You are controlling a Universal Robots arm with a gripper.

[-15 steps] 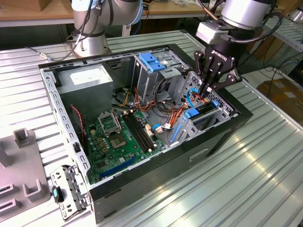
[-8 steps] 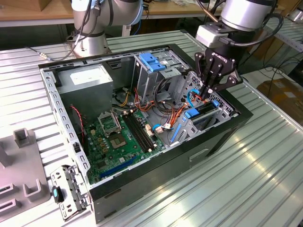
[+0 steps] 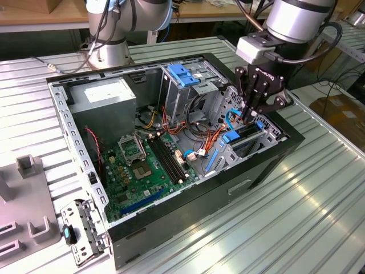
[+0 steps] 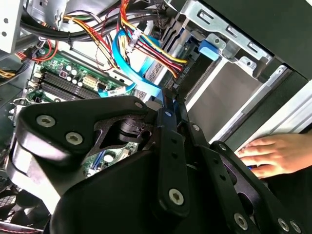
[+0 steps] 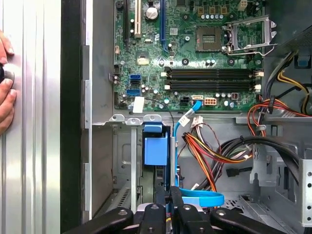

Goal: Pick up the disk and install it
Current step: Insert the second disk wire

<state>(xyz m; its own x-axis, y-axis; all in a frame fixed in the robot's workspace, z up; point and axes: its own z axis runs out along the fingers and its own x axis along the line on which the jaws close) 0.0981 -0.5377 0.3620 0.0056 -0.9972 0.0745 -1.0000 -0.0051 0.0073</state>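
Orange, red and black wires (image 5: pixel 209 151) and a blue ribbon cable (image 5: pixel 200 197) crowd just beside the fingers (image 5: pixel 176 207). The gripper (image 3: pixel 251 114) is clenched narrow over the disk (image 5: pixel 156 151), which sits directly beneath the fingers, slotted in its bay. A hand (image 4: pixel 273 153) rests outside the case (image 3: pixel 274 154).

arm (image 3: pixel 299 20) reaches down, hand (image 3: pixel 251 112) low with fingers nearly together

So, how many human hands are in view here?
1: a hand lies outside the computer case, on the table top, seen in both wrist views. A second may be hidden.
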